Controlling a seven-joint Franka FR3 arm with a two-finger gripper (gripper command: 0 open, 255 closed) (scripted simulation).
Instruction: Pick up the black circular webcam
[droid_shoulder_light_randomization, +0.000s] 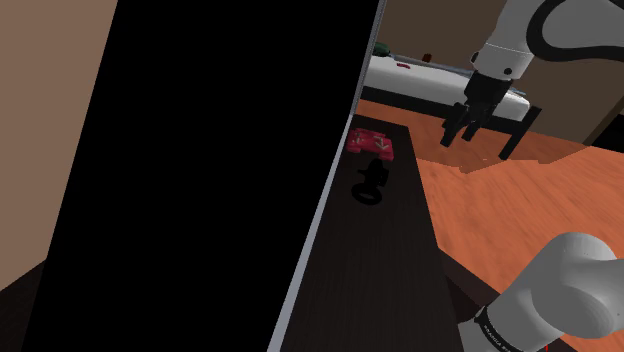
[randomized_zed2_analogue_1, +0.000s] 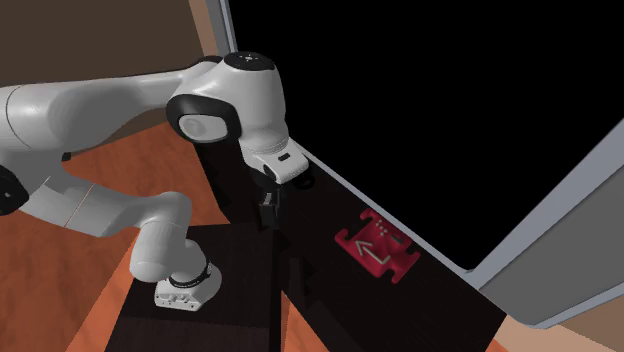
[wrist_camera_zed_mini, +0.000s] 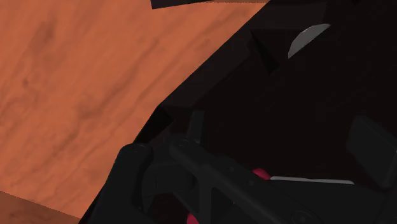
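Hovering released and empty, hand (droid_shoulder_light_randomization: 459, 135) well apart from shoulder view's black webcam (droid_shoulder_light_randomization: 371, 186)

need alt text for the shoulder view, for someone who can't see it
The black two-finger gripper of a white robot arm hangs open, up and right of a small black circular webcam sitting on a dark table. A flat red object lies just behind the webcam, with a large black area to the left.
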